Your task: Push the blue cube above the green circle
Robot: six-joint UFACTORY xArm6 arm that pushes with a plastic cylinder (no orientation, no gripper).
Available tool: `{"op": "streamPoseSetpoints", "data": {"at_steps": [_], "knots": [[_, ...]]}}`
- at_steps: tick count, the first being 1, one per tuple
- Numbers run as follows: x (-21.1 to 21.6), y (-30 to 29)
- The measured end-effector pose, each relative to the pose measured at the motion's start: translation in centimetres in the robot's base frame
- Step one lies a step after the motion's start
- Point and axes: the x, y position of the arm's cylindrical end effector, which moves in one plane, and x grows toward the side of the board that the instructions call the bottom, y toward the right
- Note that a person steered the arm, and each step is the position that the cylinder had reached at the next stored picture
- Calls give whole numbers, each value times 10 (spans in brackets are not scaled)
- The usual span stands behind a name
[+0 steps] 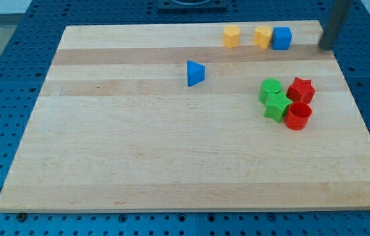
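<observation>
The small blue plastic cube [281, 38] looks light, rigid and ready to slide on the smooth wooden worktop [139, 151]; with no claw to open or clamp, it takes a flat push on a side face. It sits near the view's top, touching a yellow block [262, 37], above the green circle [270, 88]; my tip [327, 47] stands near its right.

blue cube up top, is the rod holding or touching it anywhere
Nothing is held. My tip sits apart from the blue cube, off to the view's right near the board's edge, touching no block.
</observation>
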Motion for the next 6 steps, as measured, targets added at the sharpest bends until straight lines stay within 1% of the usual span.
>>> {"op": "streamPoseSetpoints", "data": {"at_steps": [1,2,3,5,6], "knots": [[-59,-19],[-41,-100],[6,-128],[94,-145],[108,-143]]}}
